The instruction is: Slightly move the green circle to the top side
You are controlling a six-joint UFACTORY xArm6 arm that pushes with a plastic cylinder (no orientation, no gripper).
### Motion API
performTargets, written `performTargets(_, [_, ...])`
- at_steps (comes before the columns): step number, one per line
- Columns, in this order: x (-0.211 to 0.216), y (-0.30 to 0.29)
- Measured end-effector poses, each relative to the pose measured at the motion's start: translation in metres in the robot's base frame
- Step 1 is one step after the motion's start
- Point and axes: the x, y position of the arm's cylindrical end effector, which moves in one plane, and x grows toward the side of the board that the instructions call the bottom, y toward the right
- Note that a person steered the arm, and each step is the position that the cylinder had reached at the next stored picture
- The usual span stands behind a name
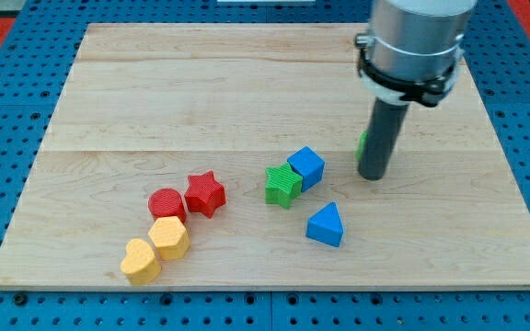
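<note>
The green circle (362,142) is almost wholly hidden behind my rod; only a thin green sliver shows at the rod's left edge, right of the board's middle. My tip (374,175) rests on the board just below that sliver, close to it or touching; I cannot tell which. A blue cube (306,167) and a green star (282,185) sit to the tip's left. A blue triangle (326,225) lies below and left of the tip.
A red star (205,193) and a red circle (167,204) sit at the lower left, with a yellow hexagon (169,237) and a yellow heart (141,261) below them. The wooden board (247,92) lies on a blue pegboard.
</note>
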Motion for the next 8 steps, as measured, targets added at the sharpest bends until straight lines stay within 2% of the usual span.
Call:
performTargets(1, [-0.041,0.011])
performTargets(3, [-0.182,0.029])
performTargets(4, [-0.153,0.073])
performTargets(5, [-0.132,0.09])
performTargets(7, [-0.107,-0.052])
performTargets(8, [-0.133,-0.085])
